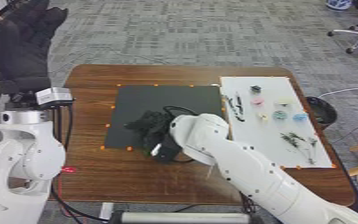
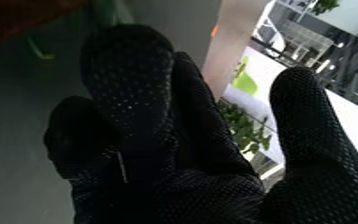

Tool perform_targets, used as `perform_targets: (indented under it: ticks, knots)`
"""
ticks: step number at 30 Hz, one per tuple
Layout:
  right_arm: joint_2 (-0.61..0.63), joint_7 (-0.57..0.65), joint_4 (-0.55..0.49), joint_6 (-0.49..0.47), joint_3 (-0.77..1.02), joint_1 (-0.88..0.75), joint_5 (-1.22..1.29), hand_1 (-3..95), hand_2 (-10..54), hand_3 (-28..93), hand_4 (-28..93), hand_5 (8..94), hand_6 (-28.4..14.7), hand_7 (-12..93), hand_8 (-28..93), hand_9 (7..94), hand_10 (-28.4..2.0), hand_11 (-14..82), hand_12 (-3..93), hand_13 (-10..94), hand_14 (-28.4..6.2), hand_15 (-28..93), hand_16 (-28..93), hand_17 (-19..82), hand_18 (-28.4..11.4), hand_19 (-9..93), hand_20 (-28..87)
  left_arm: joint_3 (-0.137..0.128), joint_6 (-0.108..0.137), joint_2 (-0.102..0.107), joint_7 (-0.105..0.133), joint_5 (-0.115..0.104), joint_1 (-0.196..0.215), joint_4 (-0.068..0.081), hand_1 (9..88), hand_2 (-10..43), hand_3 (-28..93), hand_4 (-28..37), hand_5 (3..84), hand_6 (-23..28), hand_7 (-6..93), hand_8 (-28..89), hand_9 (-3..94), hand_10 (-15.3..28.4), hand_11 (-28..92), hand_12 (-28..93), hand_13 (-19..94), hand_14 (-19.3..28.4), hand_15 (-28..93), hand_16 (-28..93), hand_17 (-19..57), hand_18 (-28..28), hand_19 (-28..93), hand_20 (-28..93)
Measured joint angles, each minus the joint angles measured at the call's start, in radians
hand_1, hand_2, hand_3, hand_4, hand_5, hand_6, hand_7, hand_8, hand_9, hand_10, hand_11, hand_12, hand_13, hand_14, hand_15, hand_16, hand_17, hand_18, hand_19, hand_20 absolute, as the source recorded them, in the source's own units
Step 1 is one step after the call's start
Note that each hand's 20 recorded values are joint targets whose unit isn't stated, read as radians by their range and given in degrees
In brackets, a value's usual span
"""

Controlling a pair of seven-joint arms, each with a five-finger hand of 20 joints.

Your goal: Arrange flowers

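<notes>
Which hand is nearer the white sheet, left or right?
Right. The right hand is over the black mat beside the white sheet; the left hand is left of the table, farther off.

A robotics lab is indicated. One robot arm is positioned over a table (image 1: 91, 80). A wheeled chair (image 1: 350, 34) is set on grey carpet (image 1: 184, 35).

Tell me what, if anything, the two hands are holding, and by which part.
The left hand holds nothing. For the right hand, I can't tell: something green is near it, but any hold is hidden.
</notes>
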Motion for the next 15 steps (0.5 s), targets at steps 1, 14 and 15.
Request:
perform_targets:
  ticks: [1,14,15]
  knots:
    - [0.002,0.0,0.0,0.006,0.001,0.0,0.008,26.2,15.3,42,-8,55.7,-8.0,4,-5,53.7,-15.9,6.4,7.1,92,-7.6,48,30,58,-18.3,93,45,0.0,0.0,-0.001,0.0,0.0,0.0,0.0,18.7,-4.3,72,-28.3,51.9,2.0,15.2,-7,50.7,14.2,23,15,39,16.5,20,2,9.2,11.2,7,20]
    - [0.191,-0.004,-0.33,0.126,0.144,-0.131,0.314,24.8,15.2,42,-8,59.6,-7.4,5,-6,58.4,-16.5,7.0,7.6,93,-7.1,49,29,59,-18.0,93,47,-0.019,-0.003,-0.01,-0.003,-0.001,0.018,-0.008,18.7,-4.4,72,-28.3,51.9,2.2,14.9,-7,50.7,14.1,23,15,39,16.5,19,2,9.1,11.2,7,20]
    - [0.214,-0.006,-0.353,0.132,0.158,-0.151,0.314,24.9,15.2,42,-8,59.6,-7.4,5,-6,58.4,-16.5,7.0,7.6,93,-7.2,49,29,59,-18.0,93,47,-0.021,-0.002,-0.01,-0.003,-0.002,0.022,-0.009,18.7,-4.4,72,-28.3,51.9,2.2,14.8,-7,50.7,14.2,23,15,39,16.5,19,2,9.1,11.2,7,20]
